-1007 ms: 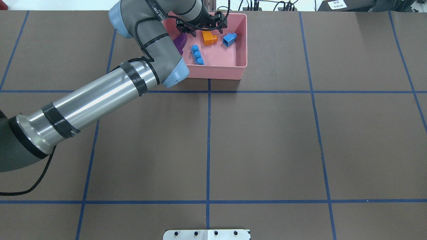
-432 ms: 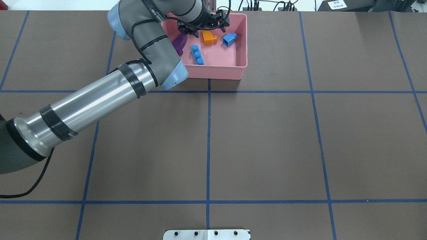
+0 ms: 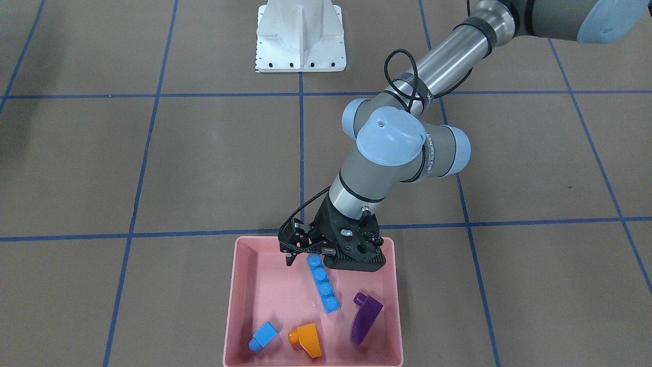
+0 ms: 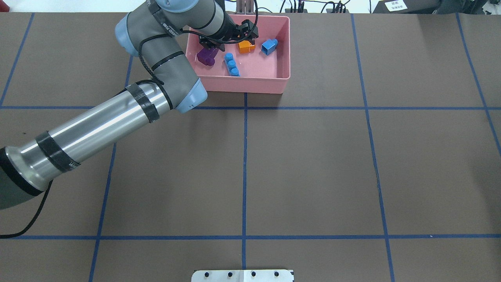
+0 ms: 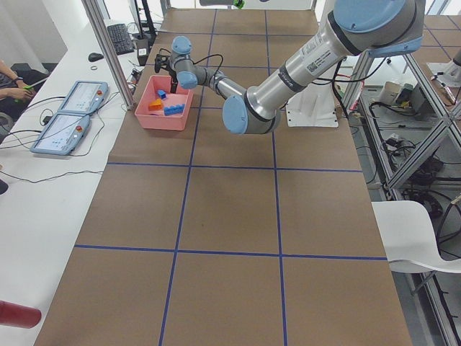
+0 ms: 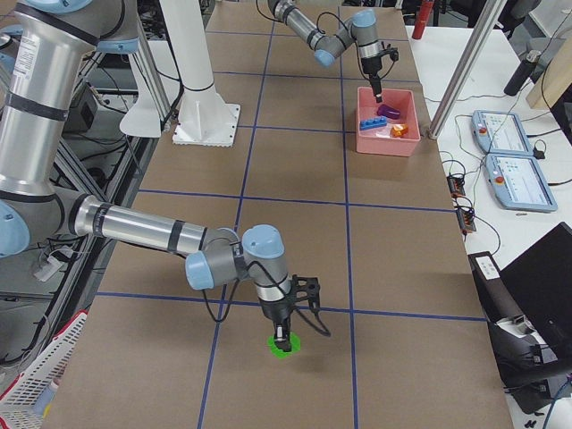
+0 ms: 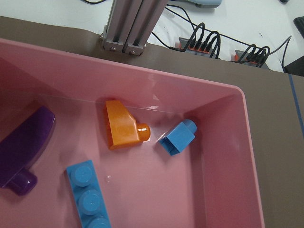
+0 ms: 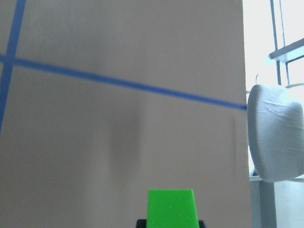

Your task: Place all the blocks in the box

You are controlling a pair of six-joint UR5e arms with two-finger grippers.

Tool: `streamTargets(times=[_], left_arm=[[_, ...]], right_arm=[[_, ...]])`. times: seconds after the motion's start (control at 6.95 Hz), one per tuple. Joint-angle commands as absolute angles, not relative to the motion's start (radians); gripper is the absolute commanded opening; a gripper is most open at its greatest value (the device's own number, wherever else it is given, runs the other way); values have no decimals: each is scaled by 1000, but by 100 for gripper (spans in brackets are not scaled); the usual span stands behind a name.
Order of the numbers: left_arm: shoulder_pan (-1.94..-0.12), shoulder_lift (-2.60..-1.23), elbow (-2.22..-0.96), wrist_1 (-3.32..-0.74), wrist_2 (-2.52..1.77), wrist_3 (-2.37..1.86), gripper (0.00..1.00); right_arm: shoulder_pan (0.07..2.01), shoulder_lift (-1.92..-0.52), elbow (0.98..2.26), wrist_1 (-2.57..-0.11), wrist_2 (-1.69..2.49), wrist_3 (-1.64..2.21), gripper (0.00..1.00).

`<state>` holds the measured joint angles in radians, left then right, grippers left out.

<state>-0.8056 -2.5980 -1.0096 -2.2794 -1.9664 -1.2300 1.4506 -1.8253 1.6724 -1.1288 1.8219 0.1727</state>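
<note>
The pink box point(image 4: 254, 84) stands at the table's far middle. In it lie the purple sloped brick point(image 4: 206, 56), the long blue brick point(image 4: 231, 65), the orange sloped brick point(image 4: 246, 47) and the tiny blue brick point(image 4: 269, 46). My left gripper point(image 4: 227, 39) hovers over the box's left part, open and empty. The left wrist view shows the orange brick point(image 7: 122, 126) and tiny blue brick point(image 7: 178, 137) below. My right gripper point(image 6: 284, 338) points down at the table's right end, shut on the green brick point(image 8: 171, 206).
The white robot base point(image 3: 299, 38) stands at the near edge. Operator tablets point(image 6: 509, 161) and cables lie beyond the box's far side. A metal post point(image 7: 133, 23) rises just behind the box. Blue tape lines grid the brown table.
My left arm has swung left and drawn back a little over the box. The purple brick, partly covered by the arm before, now shows. The bricks have not moved.
</note>
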Motion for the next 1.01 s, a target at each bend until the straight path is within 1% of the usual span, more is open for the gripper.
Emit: streamTargets(times=[0.0,0.29,0.43,0.58,0.86], left_arm=[[-808,-2521,-1067,-2316,-1979,-1252,100],[-822,-2421,-1175,-2316,-1979,-1252,100],[-845,-2374,-1219,-2316,-1979,-1252,100],[-866,-2331,-1259,-2316,-1977,-1253,100],[-1019,-2303,-1266,-2303,-2082,-1244,100]], right_arm=[[1451,-1584,1661,-1207,1749,181,0],[1431,-1386,1640,-1195,1750,208,0],[1378,-1291,1632,-1204,1750,285,0],[1283,-1188,1597,-1194,1746,376,0],[1134,-961,1528,-1201,1738,650,0]])
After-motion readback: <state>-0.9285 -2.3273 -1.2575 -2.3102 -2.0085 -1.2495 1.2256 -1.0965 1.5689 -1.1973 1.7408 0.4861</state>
